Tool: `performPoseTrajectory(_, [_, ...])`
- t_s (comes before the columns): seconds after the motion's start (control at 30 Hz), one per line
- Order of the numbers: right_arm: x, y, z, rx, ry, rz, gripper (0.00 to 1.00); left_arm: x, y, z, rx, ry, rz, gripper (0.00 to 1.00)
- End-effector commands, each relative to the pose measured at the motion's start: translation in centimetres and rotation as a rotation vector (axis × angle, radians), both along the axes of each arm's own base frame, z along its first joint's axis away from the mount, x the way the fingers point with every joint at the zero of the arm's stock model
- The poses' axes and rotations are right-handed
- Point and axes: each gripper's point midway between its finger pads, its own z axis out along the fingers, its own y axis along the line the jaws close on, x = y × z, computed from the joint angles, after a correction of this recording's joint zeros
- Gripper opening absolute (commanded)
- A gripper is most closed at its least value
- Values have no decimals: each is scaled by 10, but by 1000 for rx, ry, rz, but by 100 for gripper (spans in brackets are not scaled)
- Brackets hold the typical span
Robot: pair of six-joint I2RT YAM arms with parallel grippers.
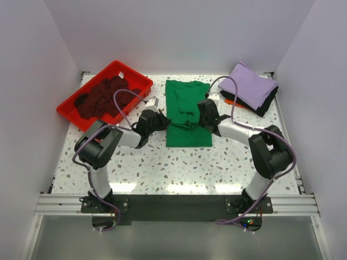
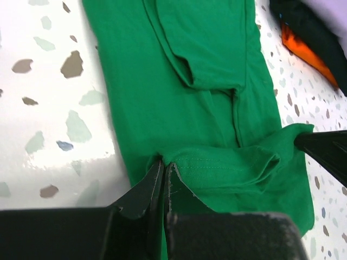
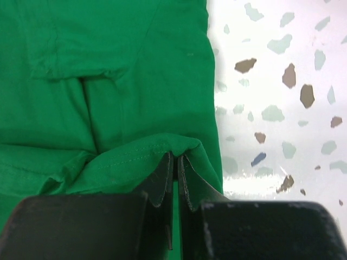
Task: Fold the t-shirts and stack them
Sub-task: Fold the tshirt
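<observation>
At centre, green t-shirt [image 1: 187, 111] lengthwise near-to-far

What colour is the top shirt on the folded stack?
The top shirt is lavender; the top external view shows it best.

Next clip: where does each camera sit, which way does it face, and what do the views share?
Top external: above and behind the bases, looking down on the table, green t-shirt, left arm and right arm.
Left wrist: on its arm, looking along the left gripper, shut on the shirt's hem.
Right wrist: on its arm, looking along the right gripper, shut on that hem.
Shared: all three show the green t-shirt.
</observation>
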Motion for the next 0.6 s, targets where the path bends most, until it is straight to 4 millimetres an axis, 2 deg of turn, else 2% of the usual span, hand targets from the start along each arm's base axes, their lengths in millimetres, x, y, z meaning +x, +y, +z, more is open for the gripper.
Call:
performPoseTrajectory(0.0, [34,6,22,31,-80,4,0,25,-4,25,-50,-90,-29,0])
performPoseTrajectory(0.13, [46,2,20,26,-77,-6,0,38,2,27,-46,-98,-20,0])
performPoseTrajectory(0.43, [65,-4,18,13,-66,-16,0,54,6,15,-48,-68,-22,0])
performPoseTrajectory(0.47, [69,-2,21,13,-73,-12,4,56,7,15,-48,-65,-17,0])
performPoseTrajectory(0.5, [68,-1,21,10,-64,-7,12,58,9,19,-49,-73,-12,20])
performPoseTrajectory(0.53, [69,-1,24,11,-66,-4,22,59,10,22,-47,-76,-7,33])
performPoseTrajectory(0.57, [70,0,35,19,-83,4,43,61,13,31,-44,-96,11,55])
